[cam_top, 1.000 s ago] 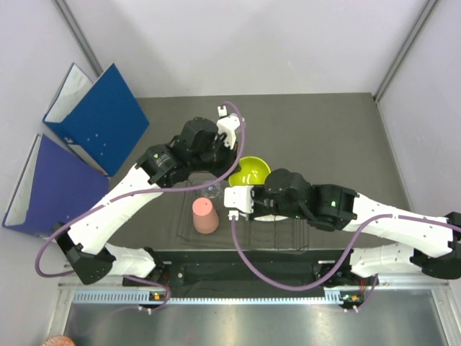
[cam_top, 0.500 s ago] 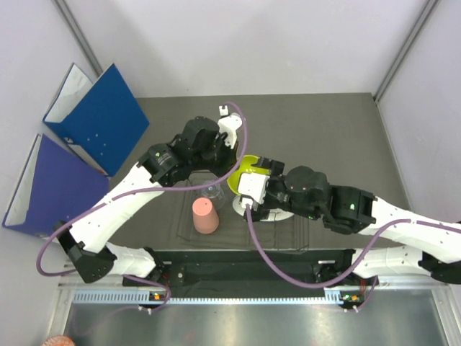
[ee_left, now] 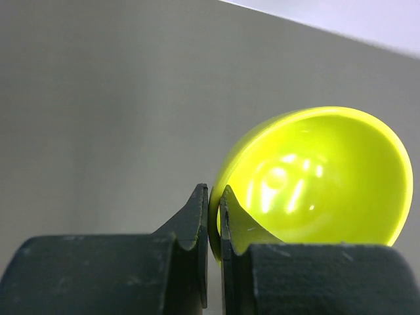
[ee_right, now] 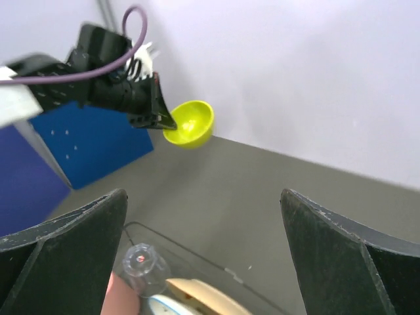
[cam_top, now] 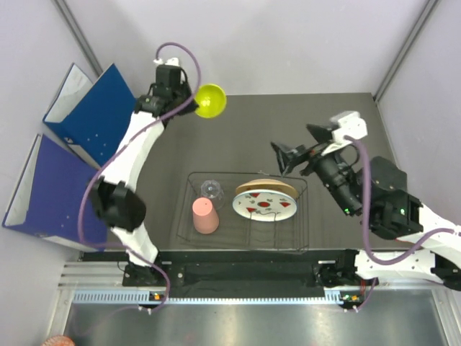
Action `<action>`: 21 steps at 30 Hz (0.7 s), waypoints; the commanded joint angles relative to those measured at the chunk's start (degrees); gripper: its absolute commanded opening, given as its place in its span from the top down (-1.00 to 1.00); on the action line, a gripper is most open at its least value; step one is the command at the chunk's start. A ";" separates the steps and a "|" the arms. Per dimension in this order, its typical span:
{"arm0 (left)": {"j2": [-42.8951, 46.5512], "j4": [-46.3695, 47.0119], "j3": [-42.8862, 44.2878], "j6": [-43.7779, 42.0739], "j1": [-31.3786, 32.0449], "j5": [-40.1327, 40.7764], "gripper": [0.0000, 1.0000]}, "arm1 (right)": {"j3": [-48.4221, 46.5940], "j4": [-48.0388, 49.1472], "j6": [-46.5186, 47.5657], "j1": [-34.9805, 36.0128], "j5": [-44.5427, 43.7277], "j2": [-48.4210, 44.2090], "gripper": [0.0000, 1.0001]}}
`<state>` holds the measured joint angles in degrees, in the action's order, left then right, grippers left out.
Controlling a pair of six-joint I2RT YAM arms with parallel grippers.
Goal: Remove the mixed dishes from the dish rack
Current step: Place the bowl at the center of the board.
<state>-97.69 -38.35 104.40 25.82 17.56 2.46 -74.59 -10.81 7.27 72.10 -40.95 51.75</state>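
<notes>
Jaws of the left gripper [ee_left: 211, 199] are pinched on the rim of the green bowl [ee_left: 315, 177], which we see in the air at the table's [cam_top: 288, 119] far left corner, near the blue binders [cam_top: 101, 119]. The right gripper [cam_top: 285, 158] hangs spread wide and empty just beyond the rack [cam_top: 306, 216]. In the rack we count the pink cup [cam_top: 205, 216], the glass [cam_top: 210, 189] and both plates [cam_top: 265, 207].

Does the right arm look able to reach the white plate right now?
Probably yes: the right hand is open and empty, hovering near the dish rack, and nothing lies over the white plate.
</notes>
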 commanded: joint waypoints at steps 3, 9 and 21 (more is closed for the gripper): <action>-16.02 2.84 10.89 7.40 -7.71 9.39 1.00 | 11.29 4.92 -14.56 -0.64 -7.75 -6.12 -0.99; -27.19 5.21 16.89 6.25 -11.40 12.05 1.00 | 18.24 4.83 -16.76 -0.64 -7.65 -8.77 -1.00; -38.19 4.95 20.06 8.54 -16.68 12.66 1.00 | 23.52 6.94 -19.48 -1.25 -5.99 -6.39 -0.99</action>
<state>-134.58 -35.79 122.45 33.32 1.63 13.74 -52.01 -6.26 -9.78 71.88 -47.62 44.58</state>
